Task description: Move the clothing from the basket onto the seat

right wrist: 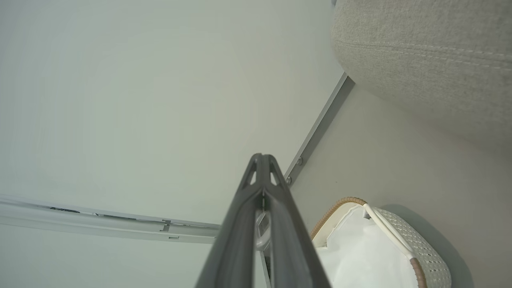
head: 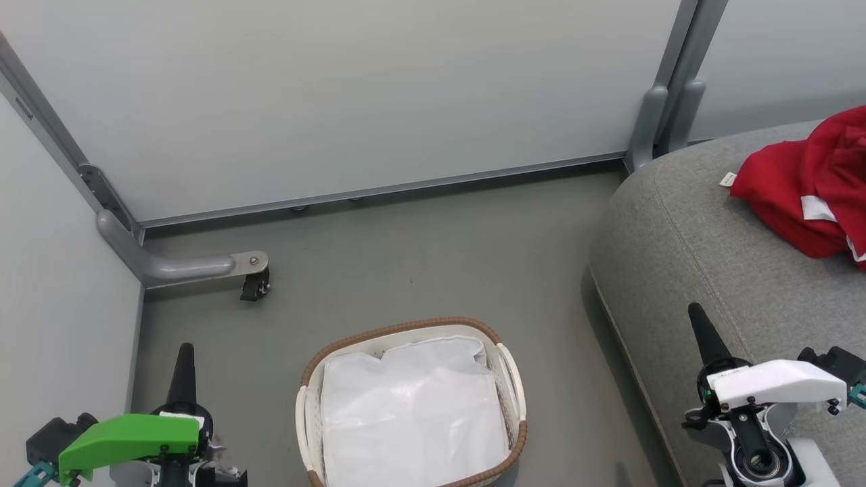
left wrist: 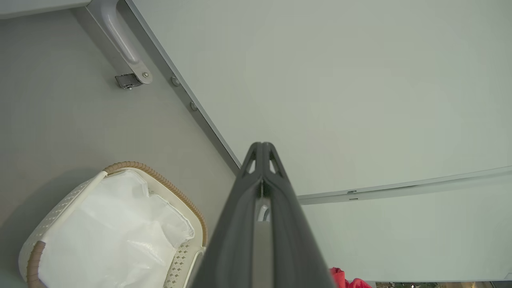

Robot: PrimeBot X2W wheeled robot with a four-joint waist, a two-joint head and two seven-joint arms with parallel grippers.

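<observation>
Head view: the clothing (head: 812, 179) lies heaped on the seat (head: 703, 270), while the basket (head: 406, 324) holds just its liner (head: 413, 412). The left gripper (head: 185, 352) and right gripper (head: 697, 314) hang empty, jaws together. The transfer looks still to be done; next likely calls for putting the clothing into the basket.

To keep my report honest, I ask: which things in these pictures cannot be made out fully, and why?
- Clothing: head view, cut off by the right edge.
- Basket: head view, near end cut off by the bottom edge; the white liner hides anything beneath it.
- Small white tag at the clothing's edge: head view, too small to read.
</observation>
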